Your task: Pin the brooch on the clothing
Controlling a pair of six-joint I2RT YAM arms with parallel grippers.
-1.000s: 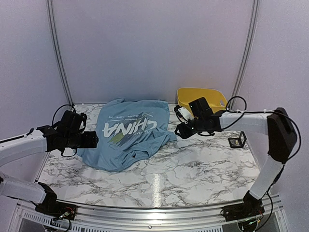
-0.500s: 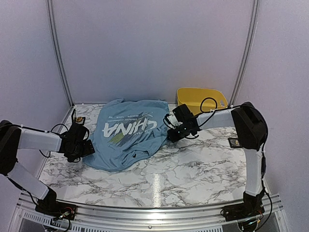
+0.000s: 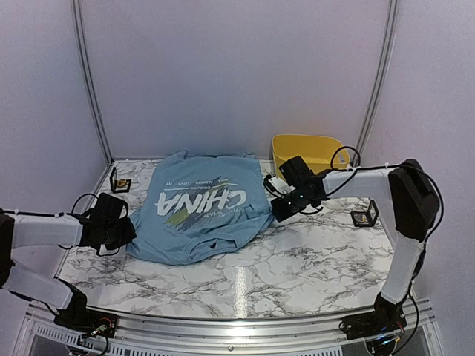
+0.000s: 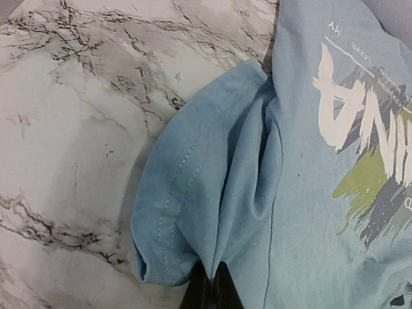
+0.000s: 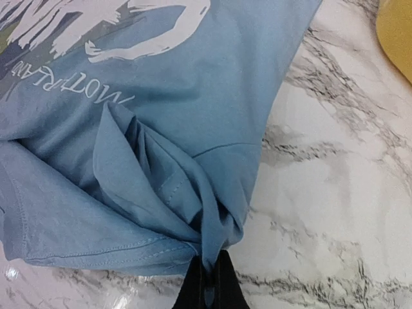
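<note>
The clothing (image 3: 200, 211), a light blue T-shirt with white "CHINA" print, lies on the marble table (image 3: 297, 259). My left gripper (image 3: 128, 231) is shut on a fold of its left sleeve edge (image 4: 193, 212), and the fabric is pinched between the black fingertips (image 4: 205, 286). On the other side, my right gripper (image 3: 276, 211) is shut on a bunched fold at the shirt's right edge (image 5: 212, 219). A small black holder with something gold (image 3: 119, 182) stands at the back left. It may be the brooch, but it is too small to tell.
A yellow tub (image 3: 308, 152) stands at the back right, just behind the right arm. A small black open cube (image 3: 364, 216) sits on the table's right side. Grey walls close the back and sides.
Both grippers have shut on the shirt's edges. The left one slid down and left, the right one moved down. The shirt now lies stretched wider and flatter between them.
</note>
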